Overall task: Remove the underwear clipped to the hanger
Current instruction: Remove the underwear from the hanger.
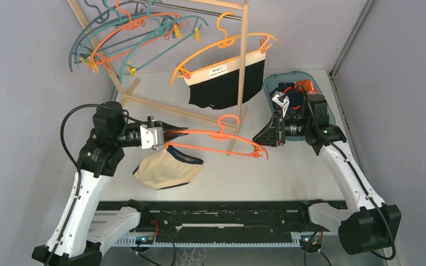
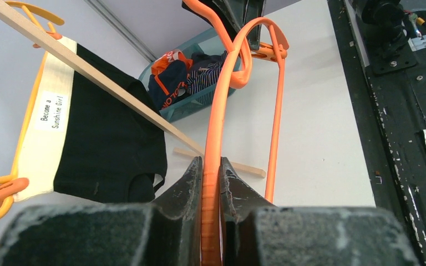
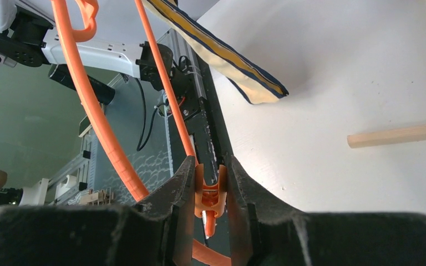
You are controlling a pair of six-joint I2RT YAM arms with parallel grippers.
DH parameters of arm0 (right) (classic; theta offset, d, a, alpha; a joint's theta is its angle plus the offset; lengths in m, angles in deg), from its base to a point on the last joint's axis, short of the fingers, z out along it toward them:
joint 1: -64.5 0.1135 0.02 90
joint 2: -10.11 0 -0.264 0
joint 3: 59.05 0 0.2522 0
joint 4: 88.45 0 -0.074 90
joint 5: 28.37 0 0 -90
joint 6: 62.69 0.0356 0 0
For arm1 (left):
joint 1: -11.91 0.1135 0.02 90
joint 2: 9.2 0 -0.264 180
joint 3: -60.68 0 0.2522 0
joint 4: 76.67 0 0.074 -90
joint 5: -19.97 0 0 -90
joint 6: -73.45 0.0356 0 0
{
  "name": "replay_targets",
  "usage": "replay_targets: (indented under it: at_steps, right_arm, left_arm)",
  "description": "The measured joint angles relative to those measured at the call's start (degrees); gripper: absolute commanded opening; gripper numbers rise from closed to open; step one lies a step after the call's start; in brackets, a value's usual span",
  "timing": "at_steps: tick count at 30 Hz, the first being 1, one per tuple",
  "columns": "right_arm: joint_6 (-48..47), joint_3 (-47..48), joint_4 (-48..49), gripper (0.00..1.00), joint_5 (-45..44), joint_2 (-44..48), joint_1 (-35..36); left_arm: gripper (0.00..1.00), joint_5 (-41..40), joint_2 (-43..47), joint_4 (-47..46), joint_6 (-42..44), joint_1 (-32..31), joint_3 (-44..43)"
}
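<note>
Left pincer (image 2: 211, 169) is pressed shut on the rod of the orange hanger (image 1: 222, 134); my right pincer (image 3: 209, 169) squeezes the clip (image 3: 209, 197) at the hanger's far end. The beige briefs (image 1: 163, 169) hang from the left end above the table (image 1: 299, 177), clear of the squeezed clip. The left clip is hidden; it probably holds the cloth. Caution: lifting now may swing the briefs, and the thin rod may twist in my left grip.
</note>
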Motion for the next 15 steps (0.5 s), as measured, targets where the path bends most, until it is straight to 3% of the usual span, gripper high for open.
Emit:
replay_targets:
  at_steps: [15]
  right_arm:
    - [-0.28,-0.57,0.24,0.0,1.77,-1.55,1.25]
  left_arm:
    - [0.0,-1.81,0.37,0.26,2.25,-0.13,0.0]
